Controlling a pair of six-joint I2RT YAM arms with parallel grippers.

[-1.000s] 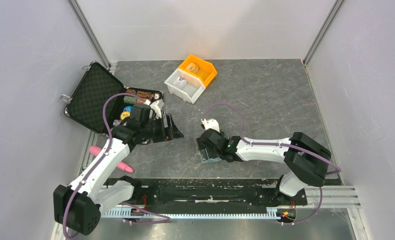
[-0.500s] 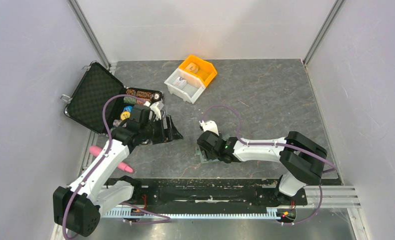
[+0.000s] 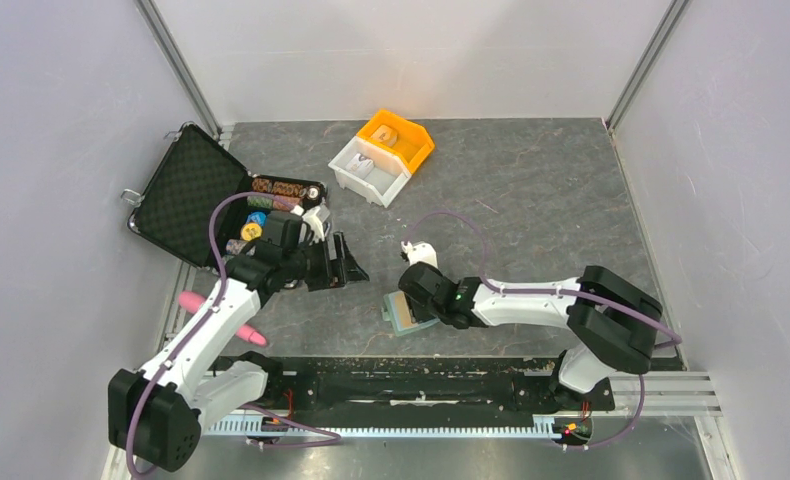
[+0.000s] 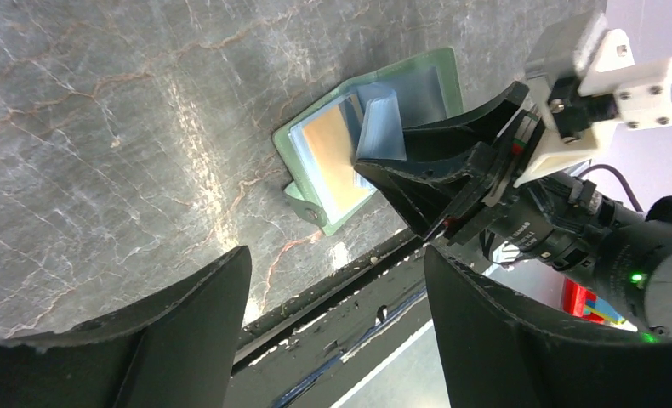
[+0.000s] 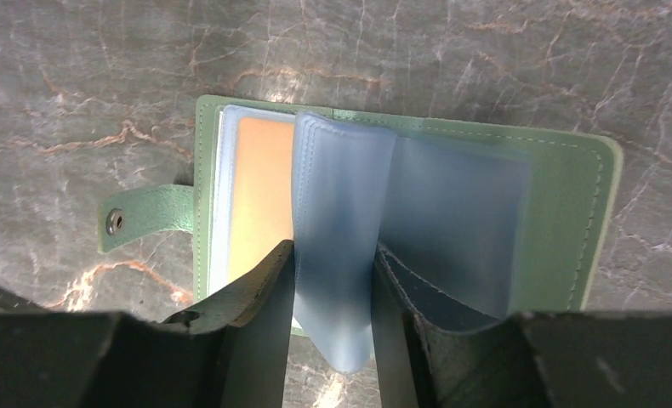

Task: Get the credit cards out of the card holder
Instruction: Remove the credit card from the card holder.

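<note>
none of the cards is out yet, as far as the views show. the holder (image 5: 571, 212) lies open and flat on the surface (image 3: 531, 200), near the middle of its near edge, its snap tab pointing left in the right wrist view. an orange card (image 5: 260, 187) sits inside the clear pocket of the left panel. a blue leaf (image 5: 337, 212) stands up from the fold; i cannot tell whether it is a card or only a tinted pocket with stitched edges.

the right pincer (image 5: 333, 246) is still closing around that leaf, one finger on each side, not yet pinching it. the left pincer (image 3: 339, 262) hangs spread above the surface, well apart from the holder and nearer the black case (image 3: 186, 190) at the far left, holding nothing.

my judgement: the task is at its very start. the grip is not yet set, and the pulling is all to come, and the orange card must follow. the holder is light and unpinned, so it may lift with the leaf.
</note>
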